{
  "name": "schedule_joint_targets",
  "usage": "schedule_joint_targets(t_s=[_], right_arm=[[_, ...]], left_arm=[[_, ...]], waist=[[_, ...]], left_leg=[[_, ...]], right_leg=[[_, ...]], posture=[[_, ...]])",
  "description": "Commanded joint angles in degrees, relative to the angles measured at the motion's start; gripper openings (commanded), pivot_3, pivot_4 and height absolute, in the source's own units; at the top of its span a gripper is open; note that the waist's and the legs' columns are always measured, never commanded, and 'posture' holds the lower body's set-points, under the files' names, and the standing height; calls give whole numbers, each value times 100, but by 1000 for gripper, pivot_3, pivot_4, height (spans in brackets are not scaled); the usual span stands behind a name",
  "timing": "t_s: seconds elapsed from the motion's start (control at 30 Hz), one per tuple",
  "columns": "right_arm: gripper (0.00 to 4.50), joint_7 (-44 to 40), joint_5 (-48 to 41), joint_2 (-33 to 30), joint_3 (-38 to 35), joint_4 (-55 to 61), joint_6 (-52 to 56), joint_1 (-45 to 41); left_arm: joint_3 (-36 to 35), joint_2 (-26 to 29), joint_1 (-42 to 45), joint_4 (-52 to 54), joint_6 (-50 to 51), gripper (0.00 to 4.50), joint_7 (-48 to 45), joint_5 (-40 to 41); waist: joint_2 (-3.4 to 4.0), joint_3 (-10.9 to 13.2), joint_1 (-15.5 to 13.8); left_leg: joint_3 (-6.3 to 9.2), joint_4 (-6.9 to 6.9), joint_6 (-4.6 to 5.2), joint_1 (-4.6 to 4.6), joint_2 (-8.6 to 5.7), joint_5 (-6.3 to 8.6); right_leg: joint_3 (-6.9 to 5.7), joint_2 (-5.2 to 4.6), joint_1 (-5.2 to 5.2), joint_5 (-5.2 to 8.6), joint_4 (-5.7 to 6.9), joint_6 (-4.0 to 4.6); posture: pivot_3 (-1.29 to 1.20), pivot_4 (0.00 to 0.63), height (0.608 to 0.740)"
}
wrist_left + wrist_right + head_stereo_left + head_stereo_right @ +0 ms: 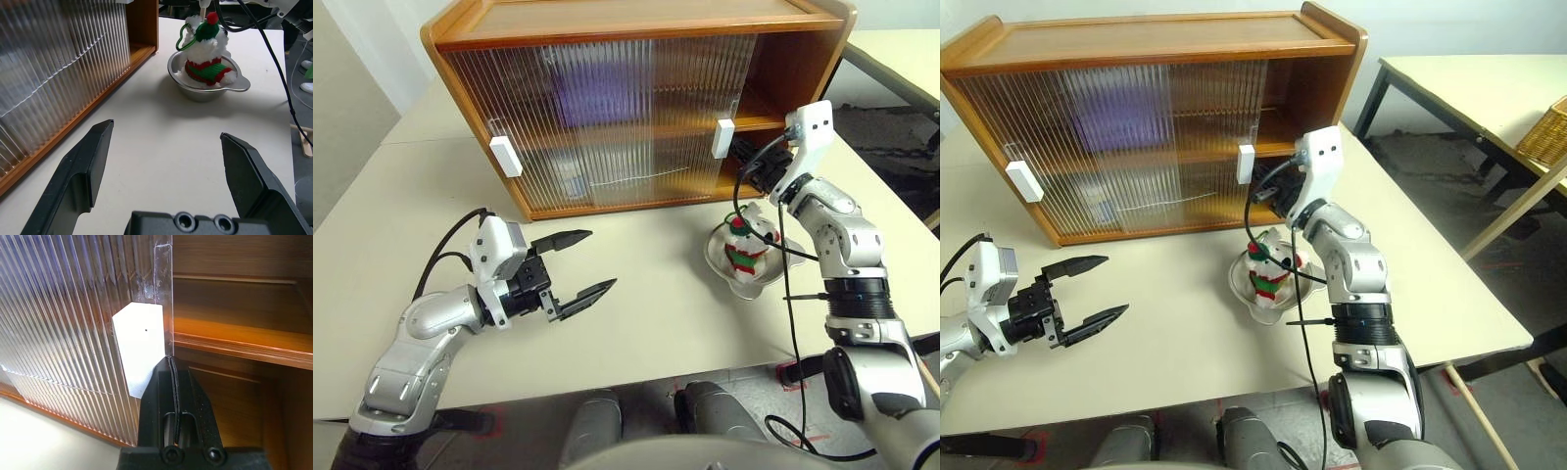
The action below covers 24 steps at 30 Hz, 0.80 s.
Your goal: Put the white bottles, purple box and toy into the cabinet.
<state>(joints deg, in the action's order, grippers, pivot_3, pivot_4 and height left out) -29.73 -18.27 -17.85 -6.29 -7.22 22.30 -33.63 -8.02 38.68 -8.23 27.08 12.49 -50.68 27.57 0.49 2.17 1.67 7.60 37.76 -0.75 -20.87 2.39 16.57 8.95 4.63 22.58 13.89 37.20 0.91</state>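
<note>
Cabinet (636, 98) occupies the upper centre of the head views, at the back of the worktop (646, 313). Its two ribbed sliding doors are pushed toward frame left, leaving the right-hand end open with the inner shelf exposed.

Right claw (172, 377) is pressed shut, empty, its tips set against the edge of the right door beside the white handle (141, 347). Judgement: closed fingers serve as a pusher for sliding the door, not a grip.

Left claw (579, 262) stands wide open and empty, low over the worktop at lower left, well apart from everything; it appears to be waiting.

Toy (742, 245) sits upright in a steel bowl (720, 262) at centre right, just in front of the open end and not yet inside.

A purple blur (592, 98) behind the doors at upper centre may be the purple box; the bottles cannot be made out.

No legible brand, label or writing.
</note>
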Motion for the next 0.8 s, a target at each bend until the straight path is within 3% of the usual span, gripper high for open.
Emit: schedule_joint_targets(t_s=[0.03,0.8], right_arm=[[36,6,-49,93,75,12,56,-34],[36,58,-144,494,355,427,472,-149]], left_arm=[[33,36,-35,86,60,4500,3,2],[27,54,-68,94,62,4500,30,-50]], waist=[[-1,0,-1],[-3,2,-12]], left_leg=[[0,0,0,0,0,0],[1,-3,-3,-1,-1,2]], right_leg=[[0,0,0,0,0,0],[-3,7,4,-2,1,3]], posture=[[6,71,740],[15,71,740]])
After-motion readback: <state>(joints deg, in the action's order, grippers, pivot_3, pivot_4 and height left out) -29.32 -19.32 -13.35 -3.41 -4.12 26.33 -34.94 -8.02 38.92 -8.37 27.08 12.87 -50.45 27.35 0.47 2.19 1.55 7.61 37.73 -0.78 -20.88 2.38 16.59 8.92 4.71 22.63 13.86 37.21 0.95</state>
